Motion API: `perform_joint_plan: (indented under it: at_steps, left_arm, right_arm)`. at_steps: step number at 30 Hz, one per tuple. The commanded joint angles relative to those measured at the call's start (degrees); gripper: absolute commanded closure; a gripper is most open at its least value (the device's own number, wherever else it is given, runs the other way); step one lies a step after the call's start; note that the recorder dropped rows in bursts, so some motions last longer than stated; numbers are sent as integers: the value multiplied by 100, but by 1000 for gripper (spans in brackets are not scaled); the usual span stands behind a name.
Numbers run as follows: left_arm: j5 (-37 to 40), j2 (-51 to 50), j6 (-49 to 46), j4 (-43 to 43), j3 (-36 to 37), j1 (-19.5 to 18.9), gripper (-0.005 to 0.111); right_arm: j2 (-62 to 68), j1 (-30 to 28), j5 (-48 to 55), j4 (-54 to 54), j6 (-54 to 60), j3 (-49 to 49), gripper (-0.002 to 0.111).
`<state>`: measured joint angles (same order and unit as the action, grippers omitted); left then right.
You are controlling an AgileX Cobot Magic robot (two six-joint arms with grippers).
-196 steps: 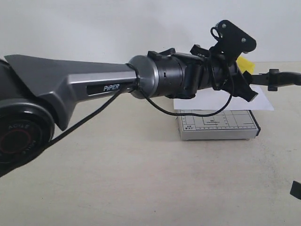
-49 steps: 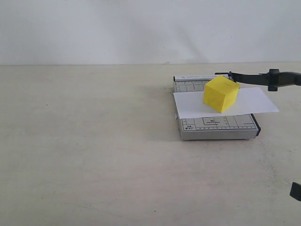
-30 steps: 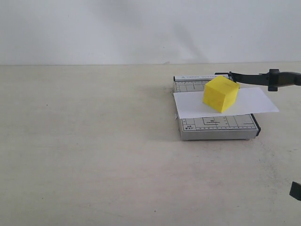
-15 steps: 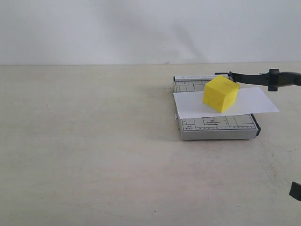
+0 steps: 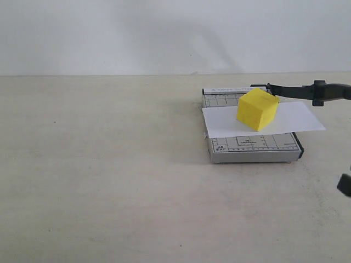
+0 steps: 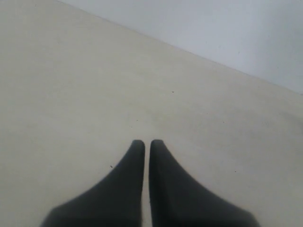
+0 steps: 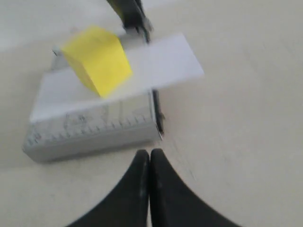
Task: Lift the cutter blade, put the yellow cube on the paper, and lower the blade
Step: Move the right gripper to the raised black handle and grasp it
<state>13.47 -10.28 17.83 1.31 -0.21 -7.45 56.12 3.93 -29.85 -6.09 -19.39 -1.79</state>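
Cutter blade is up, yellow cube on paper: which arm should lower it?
Right, likely. Its shut tool points at the grey gridded cutter board and raised black blade arm; the left tool faces only bare table.

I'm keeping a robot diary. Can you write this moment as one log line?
yellow cube: on paper | cutter blade: raised, not lowered | left gripper: shut, empty | right gripper: shut, empty

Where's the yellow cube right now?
Exterior view, right of centre: the yellow cube sits on the paper across the grey cutter board, just left of the raised blade.
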Motion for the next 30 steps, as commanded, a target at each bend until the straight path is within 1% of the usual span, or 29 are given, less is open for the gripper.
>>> perform_joint_plan:
  at_steps: [1, 4, 5, 11, 13, 16, 18, 20, 22, 24, 25, 30]
  left_arm:
    - [-57, 24, 54, -51, 21, -16, 102]
    - [-57, 24, 54, -51, 21, -16, 102]
    - [-57, 24, 54, -41, 21, -16, 102]
    - [-57, 24, 54, -28, 21, -16, 102]
    - [-57, 24, 54, -28, 21, -16, 102]
    - [-57, 24, 54, -28, 21, -16, 102]
    - [-22, 24, 54, -27, 21, -16, 102]
    - [180, 24, 29, -27, 21, -16, 102]
    - [291, 24, 8, 28, 21, -16, 102]
    - [305, 24, -132, 88, 21, -16, 102]
    - [305, 24, -164, 92, 21, -16, 102]
    - [305, 24, -232, 54, 21, 4, 102]
  right_arm:
    - [-21, 1, -815, -1002, -16, -1021, 109]
    - [-21, 1, -140, -1103, 80, -2035, 109]
    - [-21, 1, 302, -1092, 152, -2502, 109]
    - [202, 1, 4244, -1092, 437, -4648, 109]
    - [410, 1, 5491, -1050, 829, -5202, 109]
    - [742, 1, 6807, -636, 1627, -5729, 106]
    - [935, 1, 7275, -170, 2013, -5954, 101]
    - [1062, 1, 7526, 355, 2418, -6050, 93]
    - [1150, 1, 7573, 714, 2745, -6063, 81]
    - [1218, 1, 7550, 796, 2734, -6063, 71]
    - [1261, 1, 7550, 796, 2734, -6063, 69]
    - [1507, 1, 7446, 796, 2597, -6063, 69]
